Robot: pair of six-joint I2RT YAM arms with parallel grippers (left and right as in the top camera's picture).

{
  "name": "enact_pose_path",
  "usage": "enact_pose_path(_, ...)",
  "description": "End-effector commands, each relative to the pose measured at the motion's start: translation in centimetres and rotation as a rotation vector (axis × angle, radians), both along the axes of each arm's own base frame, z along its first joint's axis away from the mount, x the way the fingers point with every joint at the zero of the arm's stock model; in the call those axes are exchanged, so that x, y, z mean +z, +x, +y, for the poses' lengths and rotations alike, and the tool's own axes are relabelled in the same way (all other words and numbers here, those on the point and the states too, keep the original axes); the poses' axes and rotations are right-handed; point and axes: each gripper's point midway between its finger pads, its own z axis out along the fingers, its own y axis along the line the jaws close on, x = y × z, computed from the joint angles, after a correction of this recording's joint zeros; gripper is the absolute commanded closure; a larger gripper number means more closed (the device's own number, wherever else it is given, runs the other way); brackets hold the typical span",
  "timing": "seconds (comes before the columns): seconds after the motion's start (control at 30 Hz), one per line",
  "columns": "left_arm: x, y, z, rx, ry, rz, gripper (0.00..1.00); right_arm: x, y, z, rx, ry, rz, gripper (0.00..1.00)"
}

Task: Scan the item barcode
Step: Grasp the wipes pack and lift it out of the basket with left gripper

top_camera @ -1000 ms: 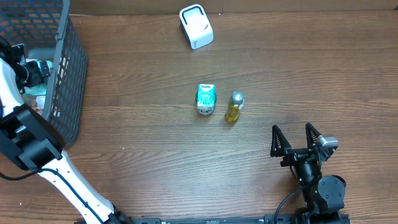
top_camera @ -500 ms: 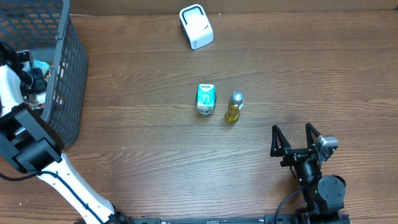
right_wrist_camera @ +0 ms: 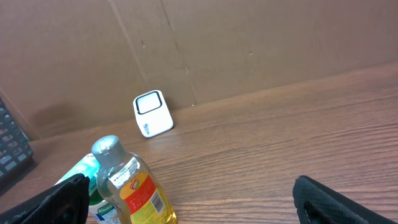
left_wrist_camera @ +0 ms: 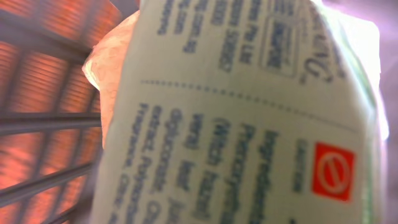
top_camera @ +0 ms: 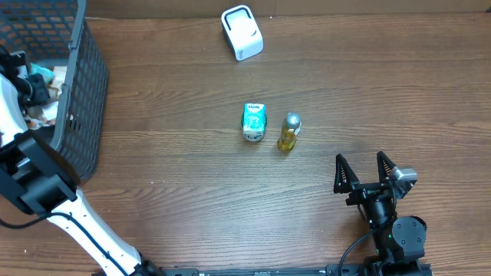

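From above, the white scanner (top_camera: pixel 242 32) sits at the far edge of the table (top_camera: pixel 192 207), and everything is placed from it here. Well off to the scanner's left stands the dark mesh basket (top_camera: pixel 84 100), and the left gripper (top_camera: pixel 37 83) is down inside it among loose packets. At this size I cannot tell whether its jaws are apart or clamped. On the robot's side of the scanner, well apart from it, a teal carton (top_camera: pixel 254 121) and a yellow bottle (top_camera: pixel 288 132) stand just beside each other. Farther from the scanner and to its right, the right gripper (top_camera: pixel 367 170) hovers over bare wood with its jaws spread wide, holding nothing. The left wrist view is nearly filled by a pale green package (left_wrist_camera: pixel 236 118), blurred and very close. It carries small blue ingredient print and a red square with a no-entry sign, and basket mesh shows behind it. No fingers show and no barcode can be made out. The right wrist view looks past the bottle and carton to the scanner against the cardboard wall, with its own fingers wide at the lower corners. The step in hand looks like picking the package out of the basket. Next it needs a lift clear of the mesh wall, a carry across to the scanner, and a turn to bring the barcode face toward the scanner's window.
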Motion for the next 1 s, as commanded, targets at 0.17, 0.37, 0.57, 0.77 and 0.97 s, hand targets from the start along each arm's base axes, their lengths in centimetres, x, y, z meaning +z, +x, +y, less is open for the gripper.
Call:
enact_pose_path(0.17, 17.5, 0.6, -2.0, -0.005, 0.182, -0.304, 0.96, -0.3, 0.1, -0.2, -0.009, 0.004, 0.001, 0.00)
enact_pose_path(0.37, 25.4, -0.9, -4.2, 0.008, 0.244, -0.462, 0.95, -0.3, 0.1, -0.2, -0.009, 0.004, 0.001, 0.00)
enact_pose_path(0.57, 31.4, -2.9, -8.2, -0.026, 0.272, -0.572, 0.95, -0.3, 0.1, -0.2, -0.009, 0.004, 0.001, 0.00)
enact_pose_path(0.77, 32.8, -4.1, -14.1, -0.118, 0.228, -0.566, 0.95, -0.3, 0.1, -0.2, -0.009, 0.004, 0.000, 0.00)
enact_pose_path(0.97, 29.2, -4.6, -21.8, -0.215, 0.073, -0.429, 0.94, -0.3, 0.1, -0.2, -0.009, 0.004, 0.000, 0.00)
